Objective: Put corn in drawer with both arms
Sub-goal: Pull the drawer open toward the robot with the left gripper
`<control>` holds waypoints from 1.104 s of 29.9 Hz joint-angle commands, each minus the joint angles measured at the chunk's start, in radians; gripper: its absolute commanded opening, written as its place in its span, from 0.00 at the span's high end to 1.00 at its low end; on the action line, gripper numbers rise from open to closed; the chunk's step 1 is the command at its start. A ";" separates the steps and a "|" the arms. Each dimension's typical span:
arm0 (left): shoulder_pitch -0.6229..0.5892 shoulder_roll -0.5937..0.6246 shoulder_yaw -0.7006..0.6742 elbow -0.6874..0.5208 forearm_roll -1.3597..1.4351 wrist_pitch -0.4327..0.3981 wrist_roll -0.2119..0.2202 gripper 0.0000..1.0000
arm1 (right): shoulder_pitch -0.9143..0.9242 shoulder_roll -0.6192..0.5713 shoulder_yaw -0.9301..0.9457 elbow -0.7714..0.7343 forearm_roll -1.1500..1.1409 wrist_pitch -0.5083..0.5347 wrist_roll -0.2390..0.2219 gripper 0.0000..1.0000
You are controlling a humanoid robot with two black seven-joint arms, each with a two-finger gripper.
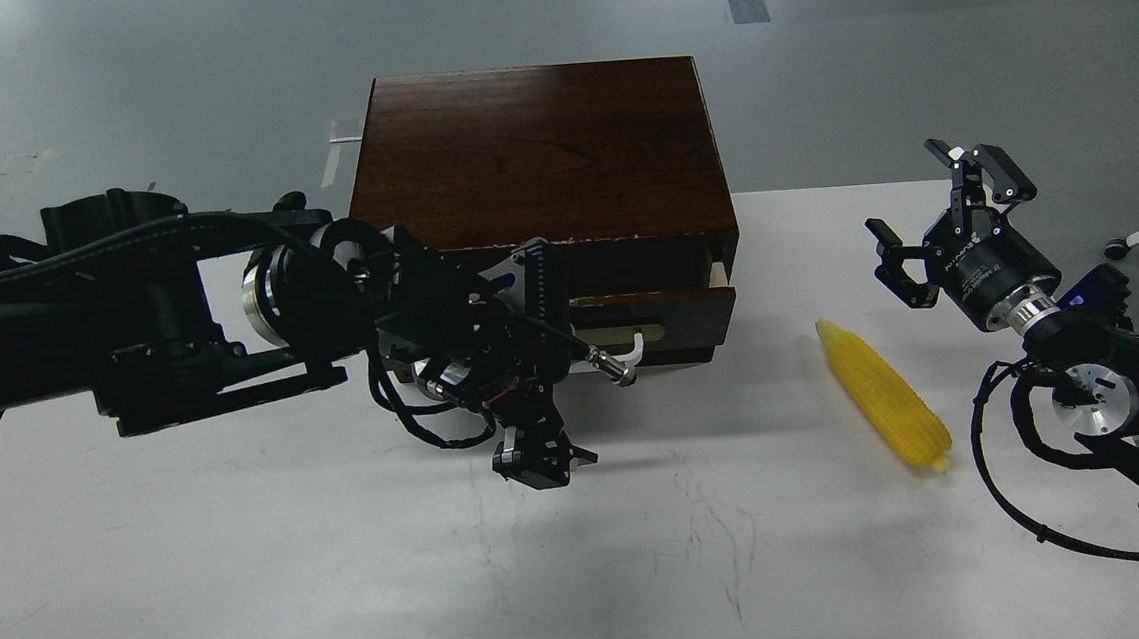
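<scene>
1. Corn (886, 398): lies flat on the white counter (247, 583), well right of the drawer front and untouched. Its thick end is nearer the viewer, and the paler tapered tip points away toward the box. The surface is bright yellow with bumpy rows of kernels. The long rounded shape may roll if nudged from the side.
2. Left gripper (539, 457): hangs low over the counter in front of the drawer, pointing down. Its parts are dark and bunched; whether the jaws are spread or pressed together cannot be told. It holds nothing visible.
3. Right gripper (934, 224): hovers above and beyond the corn, apart from it. The jaws are spread wide and empty, which suits a descent onto the cob.
4. Drawer (669, 308): pulled out only slightly, with a pale inner side showing at its right corner. The white bar handle (632, 347) sits on a beige plate, just beside the left arm's linkage. The gap appears too narrow for the corn; further opening is probably required.
5. Box (538, 151): dark brown, glossy wood grain, flat top.
</scene>
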 commanded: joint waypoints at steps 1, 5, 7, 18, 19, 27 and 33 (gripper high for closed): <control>-0.002 0.002 -0.002 -0.028 0.000 0.000 0.000 0.02 | 0.000 0.000 0.000 0.000 0.000 0.000 0.000 0.00; -0.002 0.019 0.000 -0.037 0.000 0.000 0.000 0.02 | -0.003 0.000 0.000 0.000 0.000 0.000 0.000 0.00; -0.002 0.036 0.000 -0.059 0.000 0.000 0.000 0.02 | -0.005 -0.006 0.001 0.000 0.000 0.000 0.000 0.00; -0.013 0.065 -0.008 -0.097 0.000 0.000 0.000 0.02 | -0.003 -0.008 0.005 0.000 0.000 0.000 0.000 0.00; -0.016 0.068 -0.011 -0.097 0.000 0.000 0.000 0.02 | -0.003 -0.009 0.005 0.000 0.000 0.000 0.000 0.00; -0.052 0.141 -0.103 -0.094 -0.034 0.000 0.000 0.02 | -0.005 -0.014 0.005 0.000 0.000 0.000 0.000 0.00; -0.040 0.240 -0.238 -0.074 -0.337 0.000 0.000 0.02 | -0.003 -0.015 0.005 0.003 0.000 0.000 0.000 0.00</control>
